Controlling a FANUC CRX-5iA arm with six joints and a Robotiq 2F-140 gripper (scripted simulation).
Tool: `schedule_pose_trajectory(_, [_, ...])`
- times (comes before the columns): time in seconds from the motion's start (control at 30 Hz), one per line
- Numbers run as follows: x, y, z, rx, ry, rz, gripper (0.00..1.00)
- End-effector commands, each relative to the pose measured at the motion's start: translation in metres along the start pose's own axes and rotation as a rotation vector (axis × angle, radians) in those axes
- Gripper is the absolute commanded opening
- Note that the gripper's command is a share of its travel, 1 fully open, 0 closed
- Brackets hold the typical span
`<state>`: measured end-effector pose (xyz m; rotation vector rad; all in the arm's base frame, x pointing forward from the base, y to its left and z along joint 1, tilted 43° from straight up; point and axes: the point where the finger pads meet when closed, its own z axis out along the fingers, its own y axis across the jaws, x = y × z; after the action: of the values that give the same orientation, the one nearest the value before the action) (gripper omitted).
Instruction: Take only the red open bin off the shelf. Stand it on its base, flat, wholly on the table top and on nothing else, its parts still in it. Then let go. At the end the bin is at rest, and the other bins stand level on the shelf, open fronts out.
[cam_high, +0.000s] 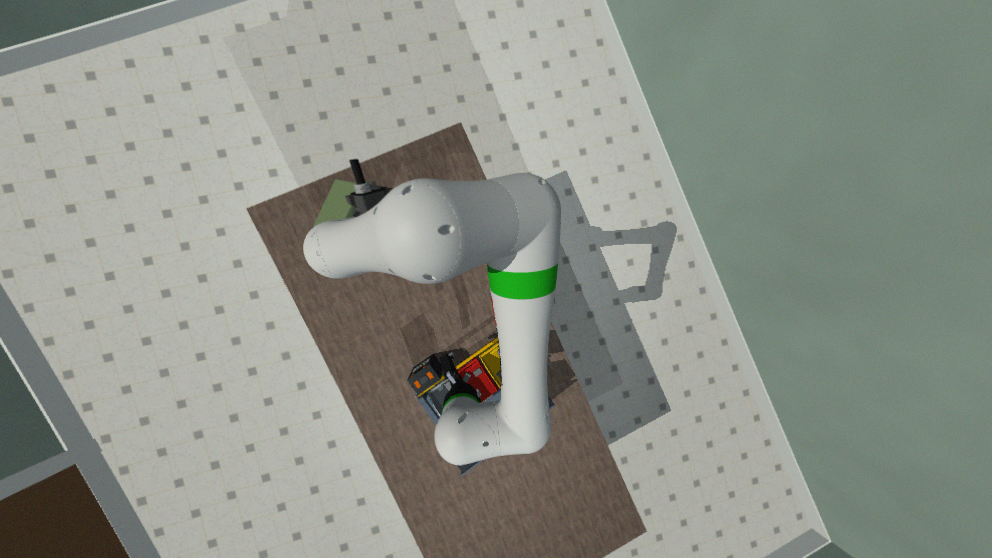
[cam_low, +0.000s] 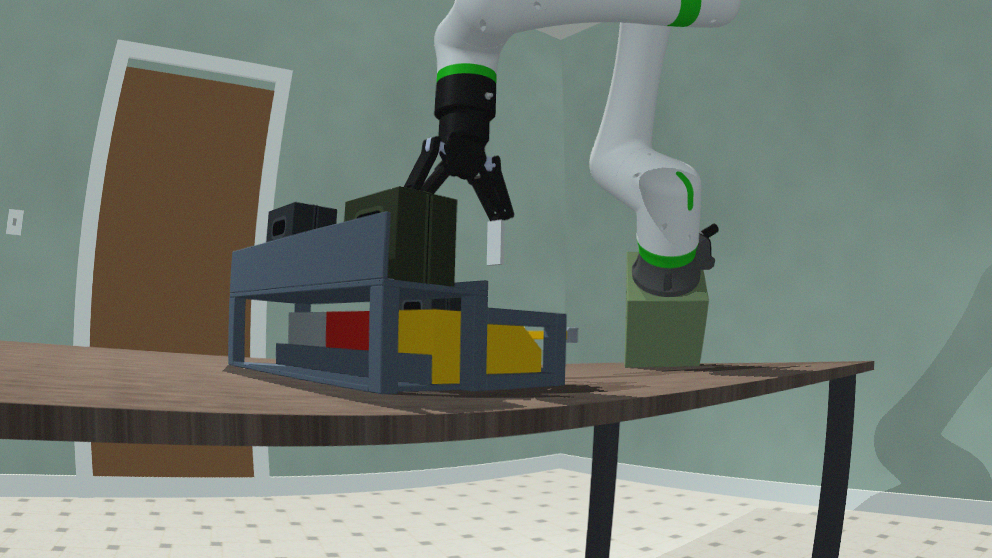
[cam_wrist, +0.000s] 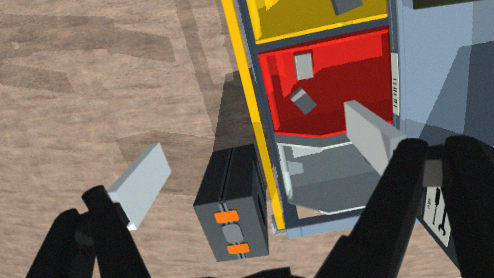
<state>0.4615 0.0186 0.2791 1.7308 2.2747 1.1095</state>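
Observation:
The red open bin (cam_wrist: 327, 82) sits in the lower level of the blue-grey shelf (cam_low: 374, 298), between a yellow bin (cam_wrist: 310, 15) and a grey bin (cam_wrist: 325, 180). Two small grey parts (cam_wrist: 303, 82) lie in it. In the exterior view only its red side (cam_low: 346, 329) shows, and from above only a small red patch (cam_high: 477, 376). My gripper (cam_wrist: 251, 139) is open and empty. It hangs above the shelf, over the edge by the red and grey bins. In the exterior view the gripper (cam_low: 466, 181) is above the shelf top, with one finger hidden behind a dark green box (cam_low: 405, 232).
A black case with orange latches (cam_wrist: 232, 205) stands beside the shelf's yellow-edged side. It also shows in the exterior view (cam_low: 298, 218). The dark green box stands on the shelf top. The arm's olive pedestal (cam_low: 665, 315) is at the table's far end.

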Motion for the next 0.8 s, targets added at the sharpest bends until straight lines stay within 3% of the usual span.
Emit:
schedule_pose_trajectory(0.0, [-0.0001, 0.0001, -0.0002, 0.000, 0.000, 0.000, 1.00])
schedule_pose_trajectory(0.17, [-0.0001, 0.0001, -0.0002, 0.000, 0.000, 0.000, 1.00])
schedule_pose_trajectory(0.33, [-0.0001, -0.0017, 0.0000, 0.000, 0.000, -0.260, 1.00])
schedule_pose_trajectory(0.77, [0.0000, -0.0017, 0.0000, 0.000, 0.000, -0.268, 1.00])
